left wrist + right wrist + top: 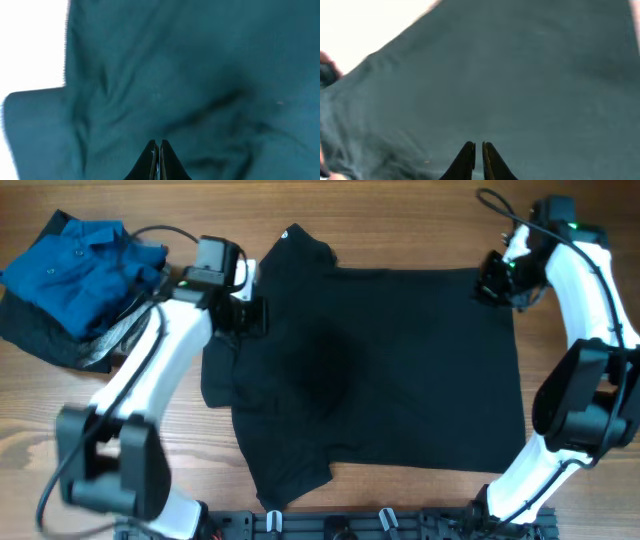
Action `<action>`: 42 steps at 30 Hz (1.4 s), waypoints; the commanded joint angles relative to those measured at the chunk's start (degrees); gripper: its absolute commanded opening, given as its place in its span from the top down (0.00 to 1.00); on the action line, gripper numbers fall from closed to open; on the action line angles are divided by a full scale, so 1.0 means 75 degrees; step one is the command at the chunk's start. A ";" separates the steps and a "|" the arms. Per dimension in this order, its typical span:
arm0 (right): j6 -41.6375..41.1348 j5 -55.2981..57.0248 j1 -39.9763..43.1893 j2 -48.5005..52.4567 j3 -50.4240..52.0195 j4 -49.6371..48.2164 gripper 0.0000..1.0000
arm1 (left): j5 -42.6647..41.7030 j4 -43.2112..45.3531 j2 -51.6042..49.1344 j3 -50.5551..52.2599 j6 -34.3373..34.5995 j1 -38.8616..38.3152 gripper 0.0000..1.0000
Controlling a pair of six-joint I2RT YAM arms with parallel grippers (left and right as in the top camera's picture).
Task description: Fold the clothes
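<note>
The black T-shirt [390,370] lies spread across the table, hem to the right and sleeves at the far and near sides. My left gripper [247,315] is above the shirt's left shoulder area. In the left wrist view its fingers [159,146] are closed, and creases in the fabric [200,75] run toward them. My right gripper [493,280] is at the shirt's far right hem corner. Its fingers [479,147] are nearly closed over smooth fabric [520,75], holding nothing.
A blue collared shirt [75,265] lies on dark folded garments [40,330] at the far left of the wooden table [590,510]. The arm bases stand along the front edge [350,525].
</note>
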State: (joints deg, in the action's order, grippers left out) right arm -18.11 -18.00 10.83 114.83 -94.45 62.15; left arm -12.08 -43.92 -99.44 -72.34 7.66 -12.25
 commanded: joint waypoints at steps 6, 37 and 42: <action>-0.0478 0.0845 -0.0061 0.0149 0.1784 -0.1145 0.96 | 0.0393 0.1215 -0.1967 -0.0055 0.0047 0.0070 0.96; 0.0615 -0.0449 -0.0041 -0.3654 0.2008 -0.1606 0.44 | 0.0490 -0.2594 0.0571 -0.3357 0.0230 0.1274 0.61; 0.0157 0.0624 -0.0041 -0.3981 0.2133 0.0300 0.37 | 0.1139 -0.5307 0.1684 -0.3337 0.0391 0.1271 0.65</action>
State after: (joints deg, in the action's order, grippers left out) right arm -15.14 -19.35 10.57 84.84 -78.91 59.94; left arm -6.24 -78.61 -88.29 -97.51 10.37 -2.98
